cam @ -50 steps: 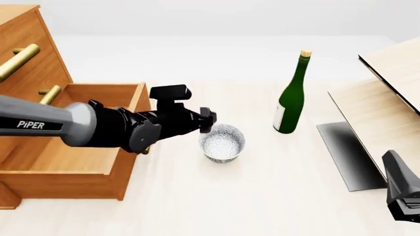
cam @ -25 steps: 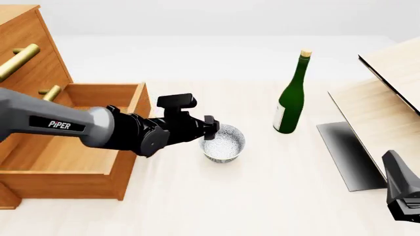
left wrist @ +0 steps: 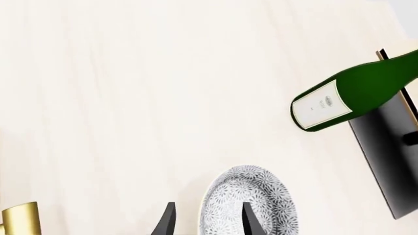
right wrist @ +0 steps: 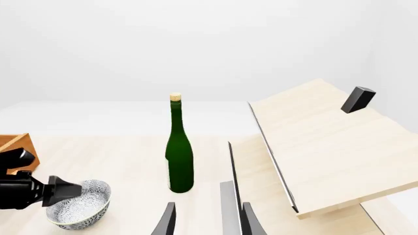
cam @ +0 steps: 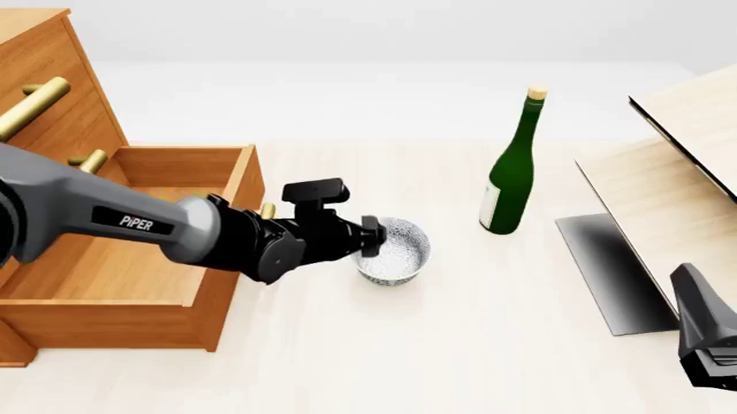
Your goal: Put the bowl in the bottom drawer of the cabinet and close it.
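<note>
- The left gripper (cam: 371, 236) is sitting at the centre of the front frame with its jaws standing apart, straddling the near-left rim of the bowl (cam: 395, 250); in the left wrist picture one fingertip (left wrist: 250, 219) is lying inside the bowl and the other is showing outside the rim. Whether the pads are actually pressing on the rim cannot be told.
- The bowl is resting upright on the table (cam: 461, 345), just right of the frame's centre and near the open drawer's right front corner.
- The bottom drawer (cam: 127, 285) is standing pulled out at the lower left of the front frame, its box showing bare wood inside, with part of its brass handle (cam: 267, 210) peeking out behind the left arm.
- The cabinet (cam: 47, 103) is filling the upper left corner, two upper brass handles jutting from its front.
- A green wine bottle (cam: 510, 172) is standing upright right of centre, well apart from the bowl.
- Pale slanted panels (cam: 679, 164) are occupying the right edge.
- The right gripper (right wrist: 205, 220) is hanging at the lower right corner of the front frame, its fingers parted with nothing between them.
</note>
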Motion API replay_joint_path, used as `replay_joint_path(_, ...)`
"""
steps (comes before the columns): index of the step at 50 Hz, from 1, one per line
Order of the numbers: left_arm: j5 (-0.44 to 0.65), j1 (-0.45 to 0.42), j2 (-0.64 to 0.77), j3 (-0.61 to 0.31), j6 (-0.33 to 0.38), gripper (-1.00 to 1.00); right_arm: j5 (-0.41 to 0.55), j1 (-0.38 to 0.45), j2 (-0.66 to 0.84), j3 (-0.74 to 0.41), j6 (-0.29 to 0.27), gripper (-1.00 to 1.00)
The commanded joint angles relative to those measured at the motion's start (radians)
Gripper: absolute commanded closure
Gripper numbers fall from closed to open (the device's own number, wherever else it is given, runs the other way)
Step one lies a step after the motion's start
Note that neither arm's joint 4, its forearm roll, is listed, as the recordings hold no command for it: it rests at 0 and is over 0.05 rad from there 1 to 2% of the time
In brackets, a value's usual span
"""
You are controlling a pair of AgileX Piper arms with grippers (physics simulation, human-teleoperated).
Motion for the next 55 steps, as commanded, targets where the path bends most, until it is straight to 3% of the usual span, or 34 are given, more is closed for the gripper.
replay_joint_path(1,-0.004,-0.003,0.027,-0.003,-0.032,-1.0,0.001,0.0,0.0,0.0,0.0,-1.0)
replay_joint_path(34,-0.017,-0.002,0.07,-0.007,-0.039,-1.0,0.001,0.0,0.0,0.0,-0.001,-1.0)
replay_joint_path(35,-0.025,-0.007,0.065,0.002,-0.038,1.0,0.001,0.0,0.0,0.0,0.0,-1.0)
replay_joint_path(55,-0.024,0.035,0.0,0.024,0.005,1.0,0.001,0.0,0.0,0.0,0.0,-1.0)
